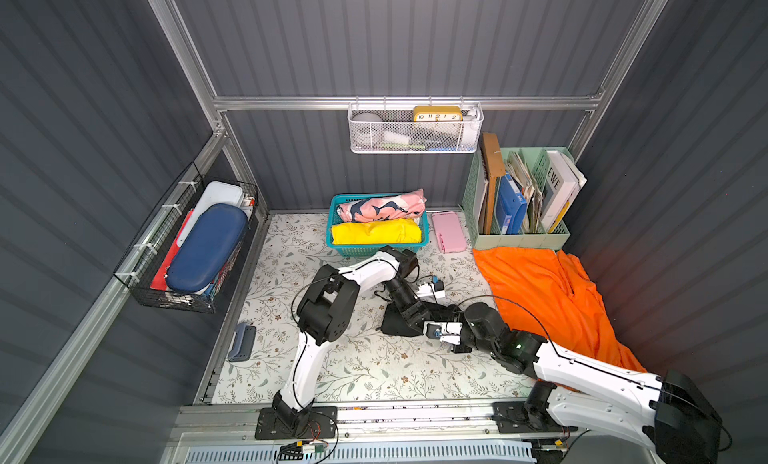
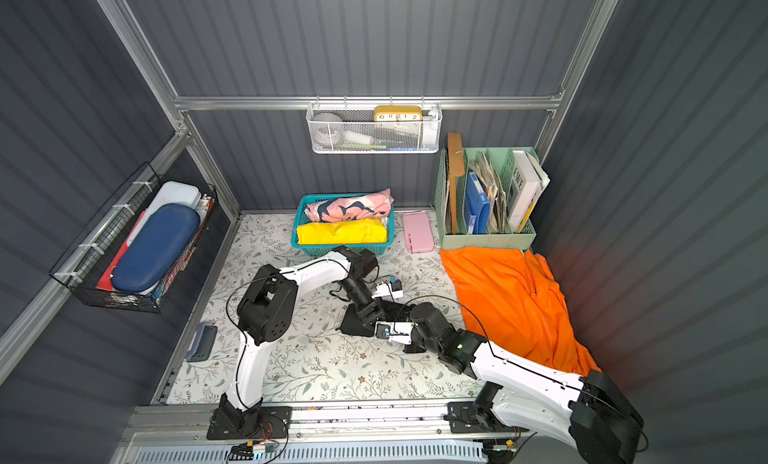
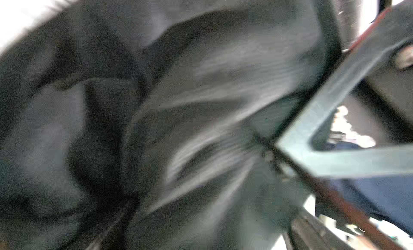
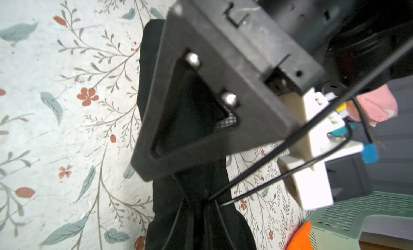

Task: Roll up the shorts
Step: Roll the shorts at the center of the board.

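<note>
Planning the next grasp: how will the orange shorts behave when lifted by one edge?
Probably floppy: the orange shorts lie rumpled in soft folds. Likely light, since the fabric looks thin. Possibly slippery, given its smooth sheen.

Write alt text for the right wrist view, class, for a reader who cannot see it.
A narrow, bunched length of black shorts lies on a floral table cover, partly hidden by a black triangular gripper finger close to the camera. A corner of orange shorts and a mint-green organizer show at one edge.
</note>
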You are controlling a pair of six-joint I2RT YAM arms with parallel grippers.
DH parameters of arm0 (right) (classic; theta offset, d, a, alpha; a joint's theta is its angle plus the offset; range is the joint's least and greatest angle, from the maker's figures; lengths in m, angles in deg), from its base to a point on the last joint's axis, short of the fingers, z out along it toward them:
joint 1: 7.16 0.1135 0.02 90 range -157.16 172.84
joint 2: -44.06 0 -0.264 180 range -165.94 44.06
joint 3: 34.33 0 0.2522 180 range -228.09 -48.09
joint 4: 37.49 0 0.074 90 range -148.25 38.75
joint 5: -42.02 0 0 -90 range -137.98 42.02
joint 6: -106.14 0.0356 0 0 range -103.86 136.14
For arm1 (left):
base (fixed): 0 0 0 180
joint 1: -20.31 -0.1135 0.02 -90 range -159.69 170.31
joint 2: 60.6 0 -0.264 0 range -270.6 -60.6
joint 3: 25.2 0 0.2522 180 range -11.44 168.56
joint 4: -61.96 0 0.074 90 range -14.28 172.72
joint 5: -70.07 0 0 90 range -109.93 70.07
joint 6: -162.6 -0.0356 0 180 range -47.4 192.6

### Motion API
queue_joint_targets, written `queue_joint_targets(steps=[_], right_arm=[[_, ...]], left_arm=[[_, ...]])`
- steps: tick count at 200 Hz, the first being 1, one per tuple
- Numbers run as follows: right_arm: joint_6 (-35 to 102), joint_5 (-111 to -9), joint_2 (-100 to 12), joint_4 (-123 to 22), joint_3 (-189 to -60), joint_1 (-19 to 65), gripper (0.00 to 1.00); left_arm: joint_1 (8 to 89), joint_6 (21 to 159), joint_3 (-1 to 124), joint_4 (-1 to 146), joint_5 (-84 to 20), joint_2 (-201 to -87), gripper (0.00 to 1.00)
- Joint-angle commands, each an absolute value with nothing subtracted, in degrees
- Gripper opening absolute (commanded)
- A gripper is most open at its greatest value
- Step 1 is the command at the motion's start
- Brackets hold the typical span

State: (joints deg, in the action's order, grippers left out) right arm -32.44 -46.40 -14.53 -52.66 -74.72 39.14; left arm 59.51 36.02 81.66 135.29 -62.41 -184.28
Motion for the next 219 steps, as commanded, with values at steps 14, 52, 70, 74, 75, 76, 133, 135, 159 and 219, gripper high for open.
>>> queue_joint_targets(steps=[14,52,70,74,75,76,133,135,159,219], right_arm=[[-31.7,-47.4,-18.5,-72.6,-71.1,37.6,0.0],[-31.4,-49.8,-20.5,-74.1,-72.3,36.6,0.0],[-30.7,-52.6,-22.0,-75.9,-73.6,35.5,0.0],[-30.6,-53.0,-22.3,-76.1,-73.8,35.4,0.0],[-30.6,-53.1,-22.4,-76.2,-73.9,35.4,0.0],[-30.6,-53.2,-22.5,-76.3,-73.9,35.4,0.0],[-31.8,-56.3,-25.0,-79.5,-75.1,34.9,0.0],[-31.9,-56.5,-24.9,-79.7,-75.2,34.9,0.0],[-32.3,-57.0,-25.0,-81.4,-75.6,35.0,0.0],[-31.3,-55.5,-27.1,-85.0,-77.3,35.0,0.0]], left_arm=[[52.9,37.1,78.7,129.1,-56.1,-173.3,1.0],[50.7,37.3,74.9,125.4,-56.1,-166.8,1.0],[50.5,36.7,72.8,123.5,-56.8,-163.8,1.0],[50.5,36.7,72.4,123.2,-56.9,-163.4,1.0],[50.5,36.7,72.3,123.1,-56.9,-163.2,1.0],[50.5,36.6,72.2,123.0,-57.0,-163.1,1.0],[50.5,37.4,69.0,119.4,-57.9,-165.4,1.0],[50.5,37.5,68.8,119.0,-58.0,-165.4,1.0],[49.4,38.5,66.0,113.3,-61.0,-162.7,1.0],[42.6,36.4,60.2,111.5,-67.6,-154.2,1.0]])
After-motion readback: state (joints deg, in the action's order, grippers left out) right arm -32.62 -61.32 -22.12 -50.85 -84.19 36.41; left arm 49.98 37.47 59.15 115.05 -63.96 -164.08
